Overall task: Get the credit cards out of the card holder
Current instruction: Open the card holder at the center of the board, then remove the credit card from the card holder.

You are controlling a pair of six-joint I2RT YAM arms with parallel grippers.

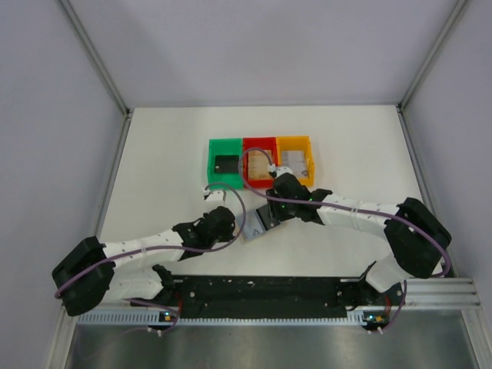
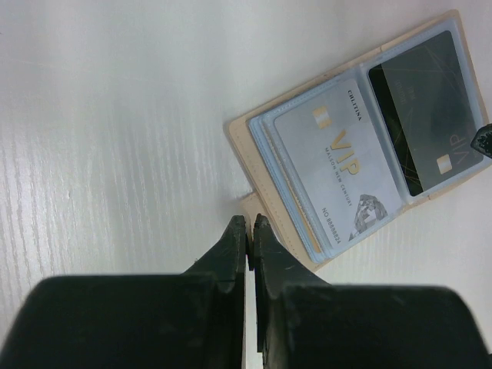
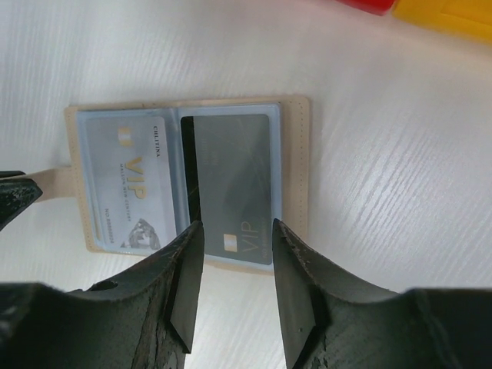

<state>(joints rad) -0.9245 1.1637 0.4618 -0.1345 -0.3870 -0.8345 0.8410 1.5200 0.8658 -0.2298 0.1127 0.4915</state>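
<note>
While the left gripper (image 2: 247, 223) pinches shut on the strap (image 3: 54, 178) of the open card holder (image 3: 296, 177) lying on the table (image 3: 400, 192), the right gripper (image 3: 236, 231), jaws half-spread, straddles the dark card (image 3: 231, 169), whose long axis runs toward twelve o'clock from the jaws.

Light is bright, even and diffuse, coming from overhead. In the left wrist view the white wood-grain worktop (image 2: 115, 115) washes out ahead and to the left of the left pincer (image 2: 250, 231), whose black body nearest the lens is a soft blur. The clear sleeves of the tan folding card holder (image 2: 240, 138), ahead and to the right of it, carry a milky sheen. In the right wrist view the fingers of the right pincer (image 3: 237, 231) are soft-edged. The red plastic bin (image 3: 365, 4) and orange plastic bin (image 3: 450, 15) far beyond them are out of focus. The overhead view is soft, low in detail, with only faint shadows.
</note>
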